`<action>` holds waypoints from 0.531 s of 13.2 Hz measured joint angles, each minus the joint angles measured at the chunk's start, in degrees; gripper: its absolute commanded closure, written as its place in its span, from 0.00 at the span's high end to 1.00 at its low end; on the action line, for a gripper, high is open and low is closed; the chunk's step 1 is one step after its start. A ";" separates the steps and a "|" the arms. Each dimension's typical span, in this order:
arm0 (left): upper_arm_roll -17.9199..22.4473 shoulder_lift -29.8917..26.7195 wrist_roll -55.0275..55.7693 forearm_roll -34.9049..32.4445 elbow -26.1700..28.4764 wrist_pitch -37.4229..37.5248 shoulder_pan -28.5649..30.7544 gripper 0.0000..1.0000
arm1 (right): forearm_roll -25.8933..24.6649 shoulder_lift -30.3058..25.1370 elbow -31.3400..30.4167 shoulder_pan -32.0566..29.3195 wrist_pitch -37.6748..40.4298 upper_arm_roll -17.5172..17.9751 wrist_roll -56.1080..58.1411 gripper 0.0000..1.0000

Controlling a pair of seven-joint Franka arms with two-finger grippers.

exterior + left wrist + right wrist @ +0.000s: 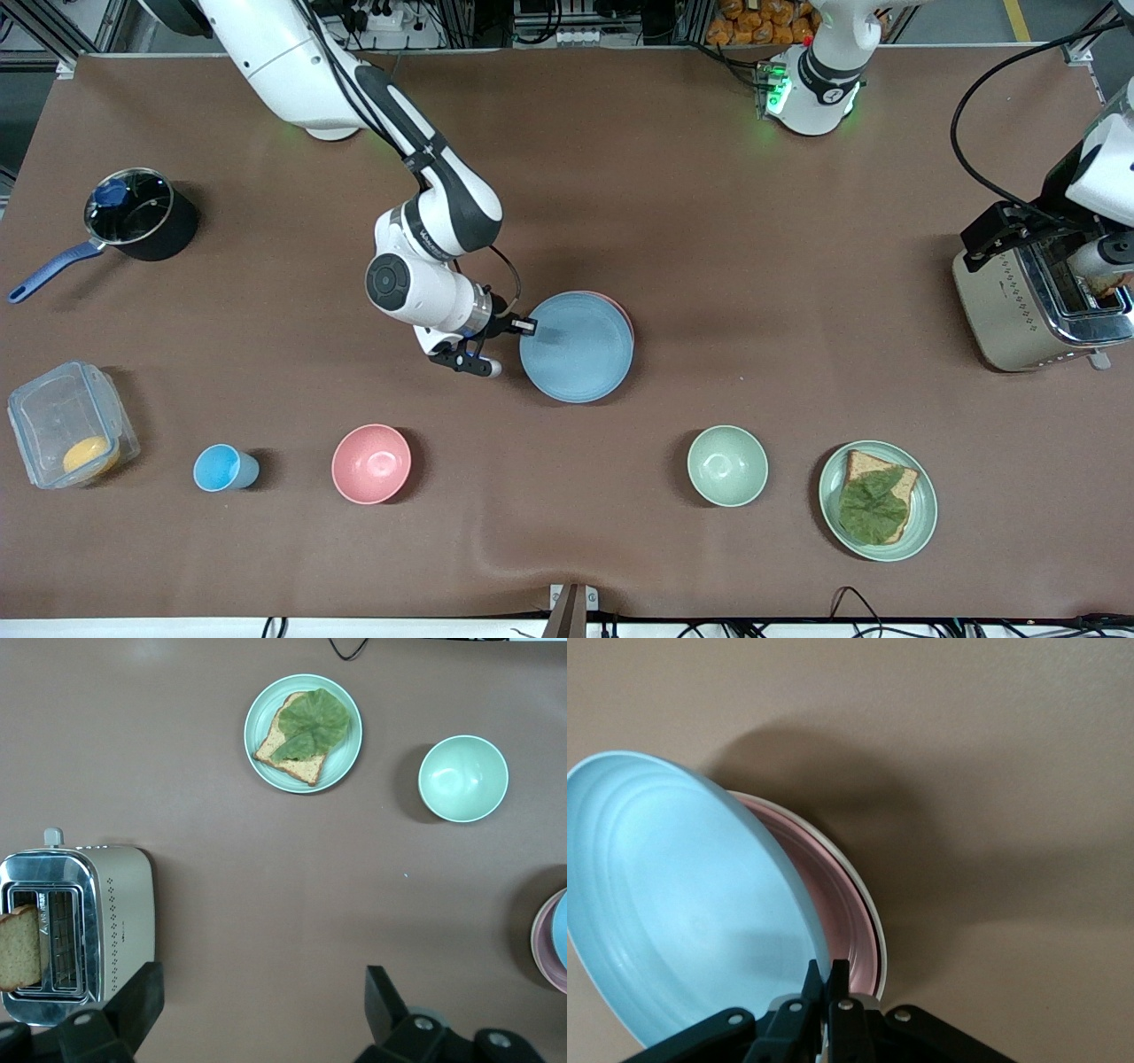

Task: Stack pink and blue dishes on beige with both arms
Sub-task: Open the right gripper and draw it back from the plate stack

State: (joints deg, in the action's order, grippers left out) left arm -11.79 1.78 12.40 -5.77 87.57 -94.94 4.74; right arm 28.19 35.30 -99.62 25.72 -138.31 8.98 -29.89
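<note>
My right gripper (pixel 530 327) (pixel 827 970) is shut on the rim of the light blue plate (pixel 576 347) (pixel 682 904) at the table's middle. The blue plate is tilted, lifted at the held edge, over the pink plate (pixel 623 310) (pixel 837 904). The pink plate lies on the cream-beige plate (pixel 864 895), of which only a thin rim shows. In the left wrist view the pink plate's edge (pixel 542 943) shows at the frame's side. My left gripper (pixel 263 997) hangs open and holds nothing, over bare table beside the toaster (pixel 1036 301) (pixel 80 930).
Nearer the front camera stand a pink bowl (pixel 371 463), a small blue cup (pixel 221 468), a green bowl (pixel 727 465) (pixel 462 778) and a green plate with bread and a leaf (pixel 877 500) (pixel 303 733). A clear box (pixel 66 425) and a black pot (pixel 137 213) are at the right arm's end.
</note>
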 measured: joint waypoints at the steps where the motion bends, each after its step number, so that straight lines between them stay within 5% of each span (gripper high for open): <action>1: 0.09 0.00 0.00 0.00 0.00 0.07 0.01 1.00 | 0.00 0.03 0.00 0.00 -0.05 -0.03 -0.04 0.00; 2: 0.12 0.00 0.00 0.01 0.00 0.23 0.01 1.00 | 0.00 0.09 0.00 0.00 -0.14 -0.05 -0.05 0.00; 3: 0.08 0.00 -0.01 0.02 0.01 0.61 -0.03 1.00 | 0.00 0.16 -0.03 0.00 -0.16 -0.05 -0.05 0.32; 4: -0.01 0.00 -0.01 0.03 0.01 0.97 -0.11 1.00 | 0.00 0.26 -0.10 0.01 -0.16 -0.05 -0.06 0.97; 7: -0.11 0.01 -0.01 0.04 0.11 1.55 -0.18 1.00 | 0.01 0.67 -0.43 0.01 -0.10 -0.08 -0.12 1.00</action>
State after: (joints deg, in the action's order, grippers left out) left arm -11.91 1.78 12.38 -5.74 87.68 -93.40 4.56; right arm 28.20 35.97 -100.06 25.73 -138.40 8.90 -30.01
